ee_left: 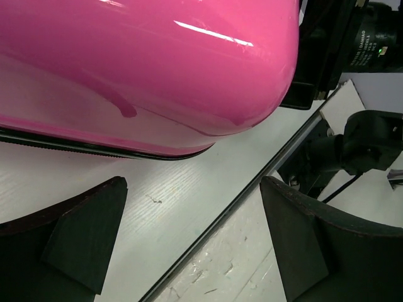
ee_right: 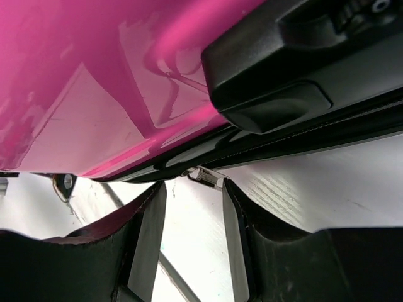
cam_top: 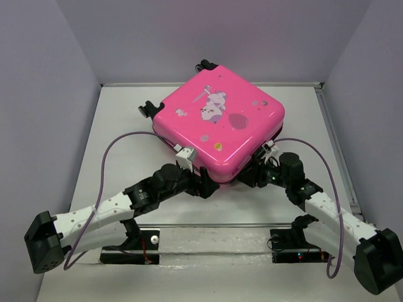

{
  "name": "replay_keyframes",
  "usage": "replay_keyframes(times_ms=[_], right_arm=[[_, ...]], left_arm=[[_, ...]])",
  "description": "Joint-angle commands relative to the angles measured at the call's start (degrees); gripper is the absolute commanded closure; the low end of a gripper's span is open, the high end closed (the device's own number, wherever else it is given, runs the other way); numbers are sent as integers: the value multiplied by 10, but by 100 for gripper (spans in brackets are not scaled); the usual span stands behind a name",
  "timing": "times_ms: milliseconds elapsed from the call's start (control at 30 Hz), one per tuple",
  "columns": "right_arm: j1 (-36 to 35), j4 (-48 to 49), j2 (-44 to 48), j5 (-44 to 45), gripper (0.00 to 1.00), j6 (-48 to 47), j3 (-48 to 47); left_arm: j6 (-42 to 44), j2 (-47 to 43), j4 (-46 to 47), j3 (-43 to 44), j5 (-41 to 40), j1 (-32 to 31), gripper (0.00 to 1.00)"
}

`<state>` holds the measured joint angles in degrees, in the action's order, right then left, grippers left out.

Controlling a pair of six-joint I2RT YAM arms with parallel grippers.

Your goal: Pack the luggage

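Observation:
The hot-pink luggage [cam_top: 217, 123] lies flat and closed at the table's middle back, cartoon print up, black wheels at its far side. My left gripper [cam_top: 206, 185] sits low at its near corner. In the left wrist view its jaws [ee_left: 195, 211] are wide open and empty, with the pink shell [ee_left: 145, 63] just ahead. My right gripper [cam_top: 250, 177] is at the near right edge. In the right wrist view it [ee_right: 192, 189] is partly open under the shell [ee_right: 82, 94], with a silver zipper pull [ee_right: 206, 177] just beyond its fingertips, not pinched. A black handle [ee_right: 271, 88] shows above.
A dark seam [ee_left: 252, 189] crosses the table just in front of the luggage. Grey walls close the table on the left, back and right. A metal rail [cam_top: 337, 145] runs along the right side. The right arm [ee_left: 365, 151] shows in the left wrist view.

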<state>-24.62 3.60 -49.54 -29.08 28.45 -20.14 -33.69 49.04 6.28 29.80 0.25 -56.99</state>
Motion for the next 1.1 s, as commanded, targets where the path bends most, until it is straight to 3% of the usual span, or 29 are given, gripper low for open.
replay_keyframes(times_ms=[0,400,767,967,1067], right_arm=[[-13,32,-7,46,55,-19,-11],[-51,49,-42,104,65,-17,-33],[-82,41,-58,160,68,-38,-49],[-100,41,-52,198,93,-37,-47],[-121,38,-36,201,93,-29,-40]], left_arm=[[6,34,70,3,-25,-11,1],[11,91,106,13,-28,-16,1],[9,120,138,23,-28,-17,2],[7,125,147,30,-31,-17,2],[5,129,159,37,-38,-17,3]])
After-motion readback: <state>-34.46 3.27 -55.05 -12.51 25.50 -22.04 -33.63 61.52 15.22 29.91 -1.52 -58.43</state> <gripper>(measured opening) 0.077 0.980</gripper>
